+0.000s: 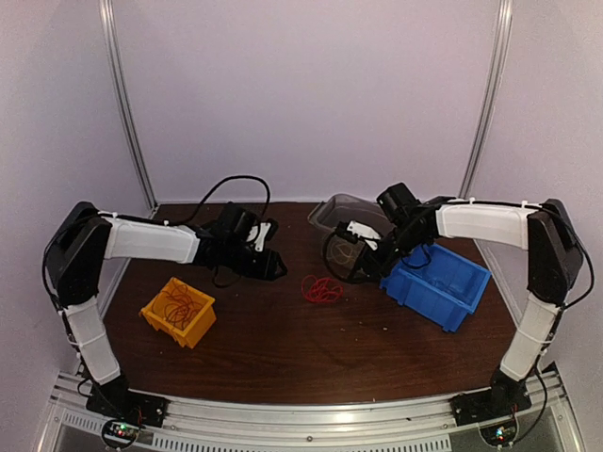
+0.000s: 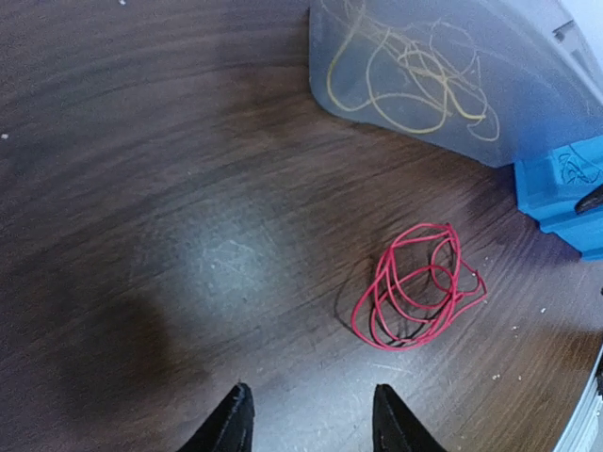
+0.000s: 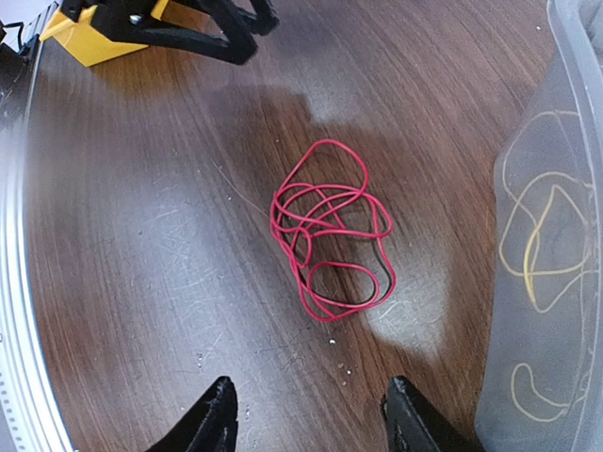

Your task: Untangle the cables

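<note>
A red cable (image 1: 321, 288) lies in a loose knotted coil on the brown table, between the two arms. My left gripper (image 1: 278, 266) hovers left of it, open and empty (image 2: 311, 391), with the red cable (image 2: 415, 287) ahead to the right. Open as well, my right gripper (image 1: 353, 273) hangs right of the coil with nothing between its fingers (image 3: 312, 381), and the red cable (image 3: 330, 231) sits just ahead. Yellow cables (image 2: 405, 80) rest inside a clear bin (image 1: 344, 212). A thin blue cable (image 2: 575, 169) shows in the blue bin (image 1: 438, 282).
A yellow bin (image 1: 179, 311) holding thin reddish wires stands at the front left. The blue bin sits under the right arm, with the clear bin behind it. Thick black arm cables loop at the back of the table. Walls close in on three sides.
</note>
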Robot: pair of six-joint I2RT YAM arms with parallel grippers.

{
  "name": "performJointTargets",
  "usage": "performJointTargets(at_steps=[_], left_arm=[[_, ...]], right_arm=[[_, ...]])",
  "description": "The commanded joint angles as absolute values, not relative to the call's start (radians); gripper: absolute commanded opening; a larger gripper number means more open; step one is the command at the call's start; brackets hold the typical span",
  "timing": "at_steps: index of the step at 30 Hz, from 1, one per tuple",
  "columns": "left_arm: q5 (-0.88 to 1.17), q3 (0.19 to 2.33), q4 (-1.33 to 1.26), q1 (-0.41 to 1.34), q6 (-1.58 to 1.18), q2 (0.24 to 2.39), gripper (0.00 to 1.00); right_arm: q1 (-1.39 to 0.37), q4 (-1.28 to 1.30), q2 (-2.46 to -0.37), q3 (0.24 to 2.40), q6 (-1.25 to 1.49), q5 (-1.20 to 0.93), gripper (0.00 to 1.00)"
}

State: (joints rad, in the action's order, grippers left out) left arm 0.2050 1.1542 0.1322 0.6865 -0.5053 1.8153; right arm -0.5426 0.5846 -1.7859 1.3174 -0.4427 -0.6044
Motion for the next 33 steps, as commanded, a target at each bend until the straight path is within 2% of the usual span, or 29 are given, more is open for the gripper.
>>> performJointTargets(at_steps=[1, 9, 13, 17, 20, 26, 33], left_arm=[[0.3, 1.244, 0.008, 0.697, -0.5, 1.931, 0.44], [0.332, 1.334, -0.066, 0.738, -0.526, 2.094, 0.44], [0.321, 1.365, -0.062, 0.737, -0.529, 2.149, 0.34], [0.339, 1.386, -0.043, 0.738, -0.52, 2.162, 0.14], [0.335, 1.344, -0.091, 0.738, -0.501, 2.092, 0.0], [0.289, 1.282, -0.128, 0.771, -0.426, 1.853, 0.0], [0.255, 1.291, -0.057, 0.796, -0.407, 1.693, 0.0]], right_arm=[[-0.544, 0.539, -1.738, 1.266, -0.433, -0.581, 0.56], [-0.544, 0.527, -1.757, 1.253, -0.428, -0.597, 0.61], [-0.546, 0.525, -1.771, 1.253, -0.428, -0.601, 0.61], [-0.548, 0.526, -1.782, 1.256, -0.43, -0.604, 0.62], [-0.549, 0.523, -1.788, 1.259, -0.431, -0.606, 0.63], [-0.558, 0.513, -1.792, 1.304, -0.428, -0.599, 0.66], [-0.558, 0.523, -1.835, 1.432, -0.393, -0.694, 0.71]])
